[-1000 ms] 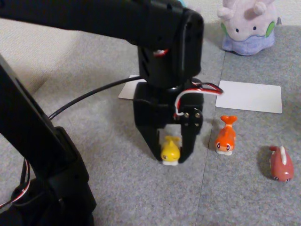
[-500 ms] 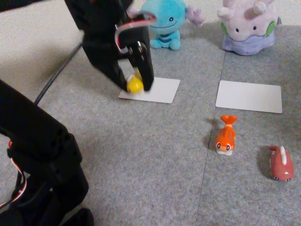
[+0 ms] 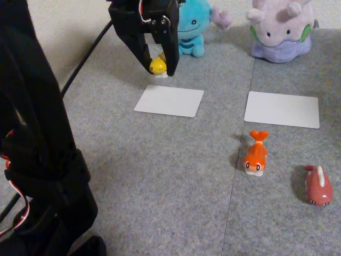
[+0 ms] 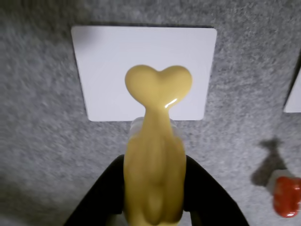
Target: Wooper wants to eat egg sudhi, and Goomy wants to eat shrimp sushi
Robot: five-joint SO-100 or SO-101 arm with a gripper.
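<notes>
egg sudhi held aloft above the left card

over grey carpet tiles i see my gripper clamped on the egg sudhi, lifted off the floor just before wooper. a white card lies below it; goomy sits behind another card. shrimp sushi stands on the carpet.

Glossy, smooth yellow egg sudhi; matt black plastic gripper; soft plush Wooper and Goomy; rough grey carpet; smooth white card.
</notes>
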